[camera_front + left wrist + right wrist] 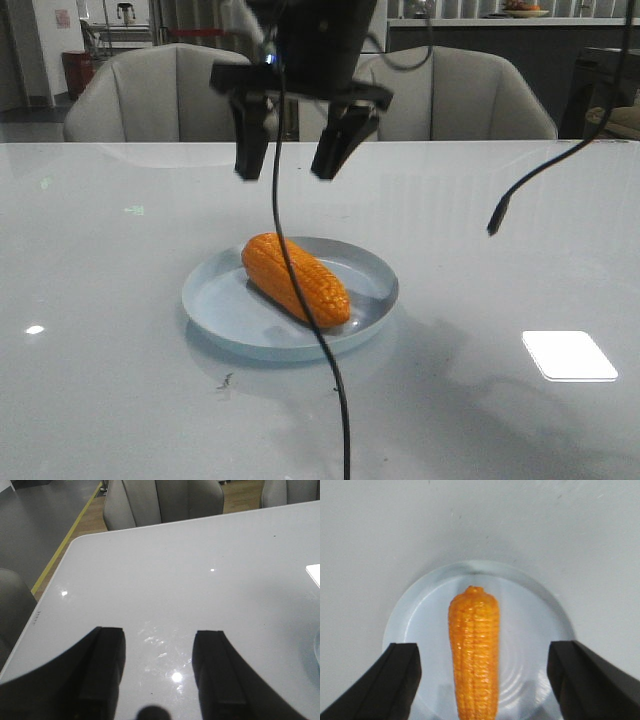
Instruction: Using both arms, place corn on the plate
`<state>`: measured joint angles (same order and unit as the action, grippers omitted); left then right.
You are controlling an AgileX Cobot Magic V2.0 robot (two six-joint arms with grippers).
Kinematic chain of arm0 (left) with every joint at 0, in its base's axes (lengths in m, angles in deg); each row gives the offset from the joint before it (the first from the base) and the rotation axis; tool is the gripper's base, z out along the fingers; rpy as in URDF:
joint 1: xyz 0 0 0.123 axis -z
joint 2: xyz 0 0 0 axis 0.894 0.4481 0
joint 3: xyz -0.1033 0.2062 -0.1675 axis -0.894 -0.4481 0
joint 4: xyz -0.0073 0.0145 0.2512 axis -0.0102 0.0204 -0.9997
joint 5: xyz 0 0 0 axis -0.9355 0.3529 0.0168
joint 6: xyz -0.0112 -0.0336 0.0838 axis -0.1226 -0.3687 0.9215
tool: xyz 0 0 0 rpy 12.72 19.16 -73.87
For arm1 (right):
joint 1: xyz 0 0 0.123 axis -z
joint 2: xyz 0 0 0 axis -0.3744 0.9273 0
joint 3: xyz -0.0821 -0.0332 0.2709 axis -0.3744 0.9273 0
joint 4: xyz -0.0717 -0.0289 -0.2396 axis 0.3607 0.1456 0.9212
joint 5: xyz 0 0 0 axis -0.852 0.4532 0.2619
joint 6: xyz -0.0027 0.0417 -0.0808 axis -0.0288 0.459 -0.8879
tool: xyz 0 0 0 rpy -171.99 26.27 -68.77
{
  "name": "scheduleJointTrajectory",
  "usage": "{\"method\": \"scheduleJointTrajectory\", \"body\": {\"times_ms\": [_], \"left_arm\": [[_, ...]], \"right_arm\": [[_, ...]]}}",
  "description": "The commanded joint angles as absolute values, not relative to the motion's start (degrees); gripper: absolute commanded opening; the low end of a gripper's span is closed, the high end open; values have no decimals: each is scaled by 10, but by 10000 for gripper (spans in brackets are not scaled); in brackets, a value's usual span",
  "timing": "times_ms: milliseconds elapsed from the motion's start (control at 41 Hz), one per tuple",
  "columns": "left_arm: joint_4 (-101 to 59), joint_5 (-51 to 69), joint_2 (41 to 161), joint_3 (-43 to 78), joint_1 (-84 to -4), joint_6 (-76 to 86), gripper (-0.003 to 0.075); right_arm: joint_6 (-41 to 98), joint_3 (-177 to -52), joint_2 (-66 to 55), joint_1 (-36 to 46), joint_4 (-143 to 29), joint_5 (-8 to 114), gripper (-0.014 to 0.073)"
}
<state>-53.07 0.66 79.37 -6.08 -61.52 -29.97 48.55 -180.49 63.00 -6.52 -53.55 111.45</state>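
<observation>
The orange corn [265, 262] lies on its side in the pale blue plate [215, 300] at the table's middle. My right gripper [288, 172] hangs open and empty well above the plate, touching nothing. In the right wrist view the corn [474, 640] lies lengthwise on the plate [420, 615], far below the wide-apart jaws of the right gripper [485, 650]. My left gripper [159, 635] is open and empty over bare table. Only a sliver of the plate's rim [317, 652] shows at the edge of its view. The left gripper does not show in the front view.
A black cable [335, 380] hangs in front of the corn and plate. A second cable end [497, 218] dangles at the right. Grey chairs [150, 95] stand behind the table. The table's corner and edge [50, 600] show in the left wrist view.
</observation>
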Motion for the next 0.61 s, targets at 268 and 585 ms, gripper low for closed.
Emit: {"method": "scheduleJointTrajectory", "body": {"times_ms": [268,585], "left_arm": [[-531,56,793,-44,-617,-306,380],[-531,76,793,-44,-617,-306,380]], "right_arm": [[480,-1823,346,76,-466,1165,622],[478,-1684,151,191,-418,1127,622]]}}
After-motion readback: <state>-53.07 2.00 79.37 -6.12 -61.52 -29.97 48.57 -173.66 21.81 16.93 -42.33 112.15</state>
